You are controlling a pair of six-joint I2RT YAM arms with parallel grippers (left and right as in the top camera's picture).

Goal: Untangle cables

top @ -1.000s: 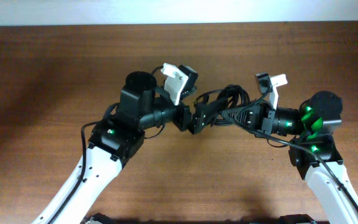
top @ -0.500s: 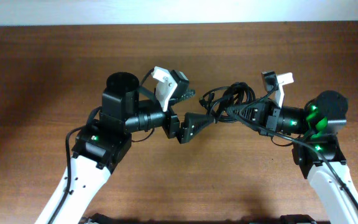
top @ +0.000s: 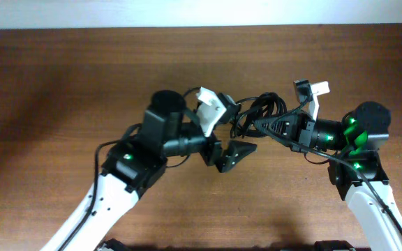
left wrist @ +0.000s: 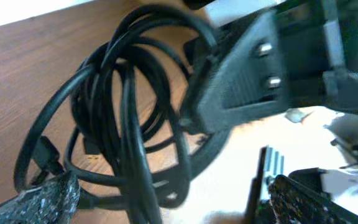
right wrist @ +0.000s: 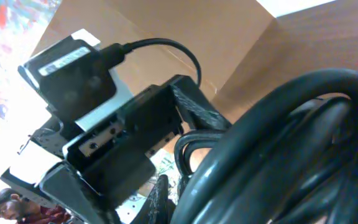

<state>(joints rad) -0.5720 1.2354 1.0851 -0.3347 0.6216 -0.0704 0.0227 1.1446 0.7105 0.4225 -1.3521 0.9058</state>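
Note:
The cables (top: 258, 110) are a bundle of thin black loops held up over the wooden table (top: 61, 84). My right gripper (top: 264, 127) is shut on the bundle's right side. In the right wrist view the cords (right wrist: 278, 149) fill the lower right of the frame, right against my fingers (right wrist: 166, 200). My left gripper (top: 231, 155) is open just below and left of the bundle. In the left wrist view its two fingers (left wrist: 173, 208) are spread wide, and the loops (left wrist: 126, 124) hang between and beyond them. A small plug (left wrist: 45, 149) shows at a cord's end.
The two arms meet close together mid-table, wrist to wrist. The left arm's white camera mount (top: 208, 108) sits next to the bundle, and the right arm's mount (top: 311, 94) stands to the right of it. The table's far edge (top: 201, 26) runs along a white wall.
My left gripper has swung from the left side of the bundle, where it pulled a strand taut, back rightward and lower, and now stands open. The right arm holds still.

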